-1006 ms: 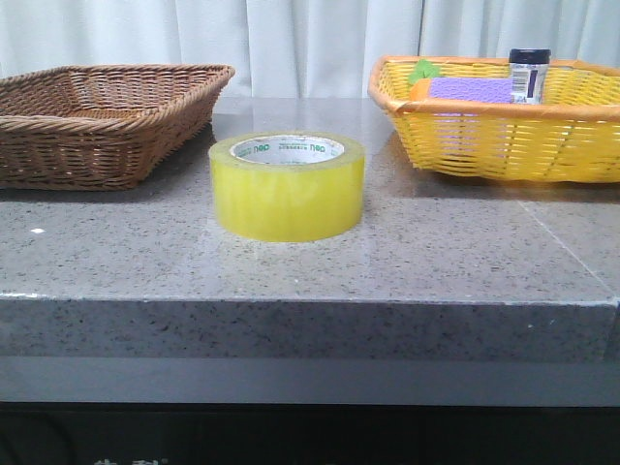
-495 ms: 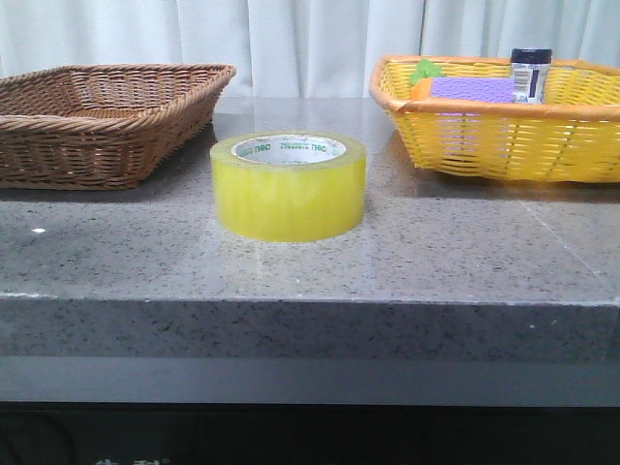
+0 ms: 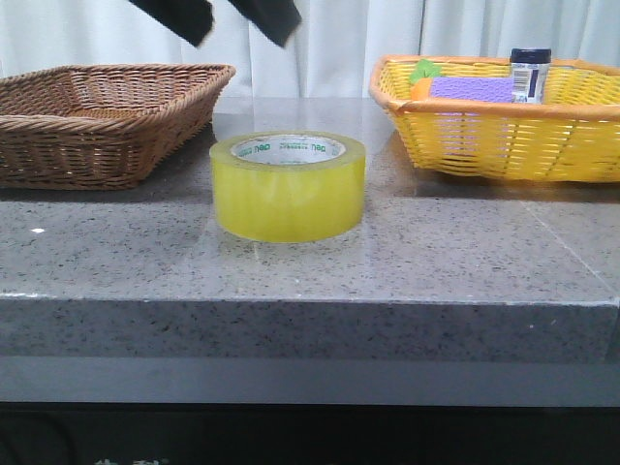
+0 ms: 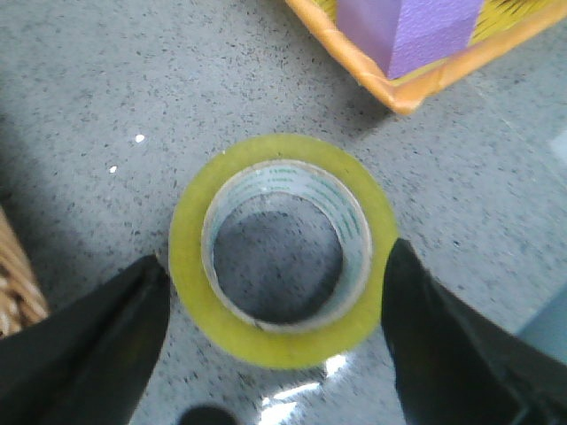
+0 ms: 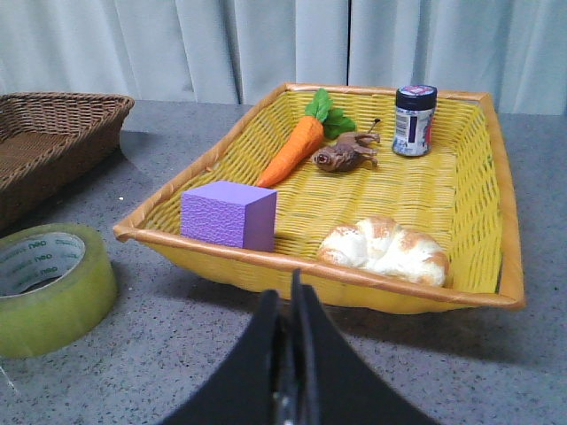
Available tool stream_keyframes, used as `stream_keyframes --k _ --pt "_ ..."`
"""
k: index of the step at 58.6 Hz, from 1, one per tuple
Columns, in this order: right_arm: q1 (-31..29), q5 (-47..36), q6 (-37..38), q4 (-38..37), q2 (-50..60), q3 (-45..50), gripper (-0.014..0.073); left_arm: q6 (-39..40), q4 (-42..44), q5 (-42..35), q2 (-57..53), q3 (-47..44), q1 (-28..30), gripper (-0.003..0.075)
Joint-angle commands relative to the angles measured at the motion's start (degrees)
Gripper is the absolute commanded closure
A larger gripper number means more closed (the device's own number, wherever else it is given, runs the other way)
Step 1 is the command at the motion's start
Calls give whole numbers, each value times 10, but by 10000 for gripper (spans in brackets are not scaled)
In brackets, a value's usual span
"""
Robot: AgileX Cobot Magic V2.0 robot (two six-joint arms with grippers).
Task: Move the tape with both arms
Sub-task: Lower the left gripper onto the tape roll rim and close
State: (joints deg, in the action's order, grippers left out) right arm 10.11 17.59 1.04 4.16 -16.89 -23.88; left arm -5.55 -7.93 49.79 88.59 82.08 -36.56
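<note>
Since a moment ago, the left claw (image 3: 242,19) has dropped into the front view above the tape (image 3: 288,186), its two black fingers (image 4: 97,345) spread wide, both still well above the roll without touching it. That roll stands flat on the grey counter (image 3: 465,262), between the brown basket (image 3: 97,121) and the yellow basket (image 3: 504,136). Beside the tape, the right claw (image 5: 291,354) hangs closed and empty before the yellow basket's purple block (image 5: 228,215), carrot (image 5: 297,146), bread (image 5: 383,248) and jar (image 5: 414,119).
</note>
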Motion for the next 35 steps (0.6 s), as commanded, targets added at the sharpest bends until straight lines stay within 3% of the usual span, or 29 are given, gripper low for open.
stream_keyframes --k 1,35 --pt "-2 -42 -2 -7 -4 -14 662 1 15 -19 12 39 -2 230" --pt "-2 -41 -2 -7 -4 -14 662 1 66 -25 96 48 -1 230"
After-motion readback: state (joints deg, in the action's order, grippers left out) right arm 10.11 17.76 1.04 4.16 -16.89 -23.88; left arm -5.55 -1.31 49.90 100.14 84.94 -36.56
